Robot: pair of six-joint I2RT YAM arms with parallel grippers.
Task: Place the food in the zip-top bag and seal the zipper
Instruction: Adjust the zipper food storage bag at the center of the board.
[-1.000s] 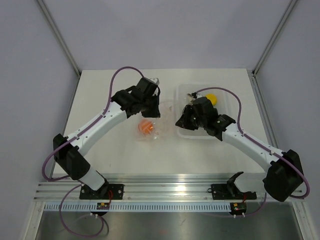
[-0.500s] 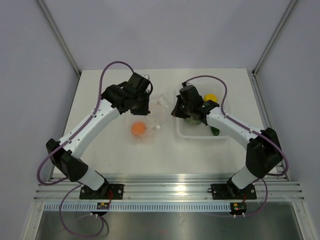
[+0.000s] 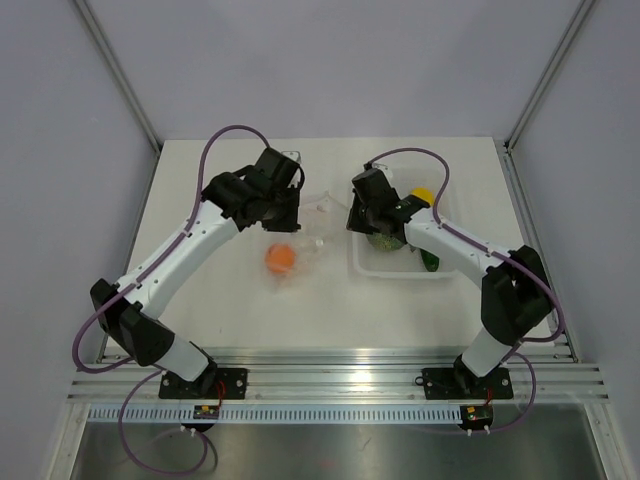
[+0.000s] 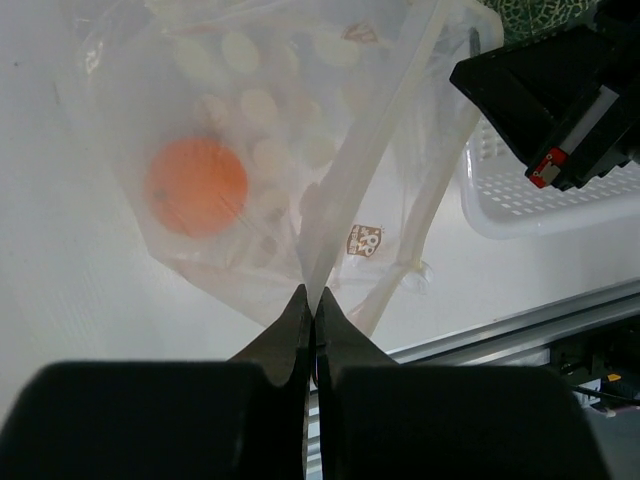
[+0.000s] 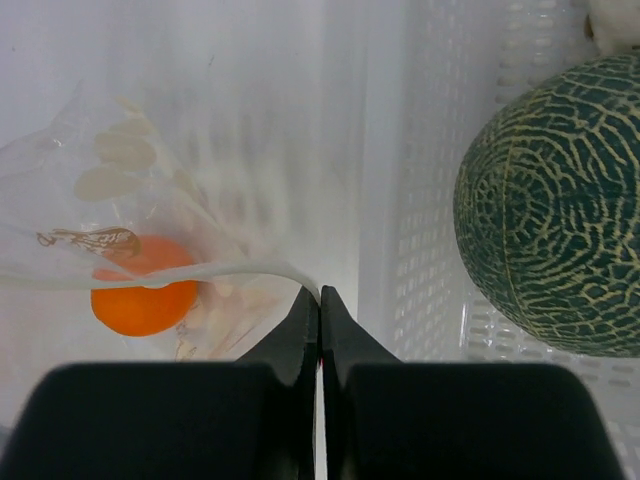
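The zip-top bag point(image 3: 312, 228) lies between my two grippers with the small orange ball point(image 3: 280, 259) inside it. My left gripper point(image 3: 295, 212) is shut on the bag's zipper strip point(image 4: 372, 165), seen at its fingertips in the left wrist view point(image 4: 312, 300). My right gripper point(image 3: 351, 222) is shut on the other end of the zipper strip point(image 5: 200, 272), next to the tray wall point(image 5: 319, 292). The speckled green ball point(image 5: 560, 200), the yellow lemon piece point(image 3: 422, 195) and the dark green cucumber point(image 3: 430, 262) sit in the tray. The fish-like piece is hidden.
The rigid clear tray point(image 3: 392, 270) stands right of the bag, under my right arm. Its perforated wall point(image 5: 430, 200) is close beside my right fingers. The metal rail point(image 3: 340, 370) runs along the table's near edge.
My right gripper has moved forward and down, and closed on the bag's right edge. My left gripper has shifted left with the bag; the orange ball moved left with it.
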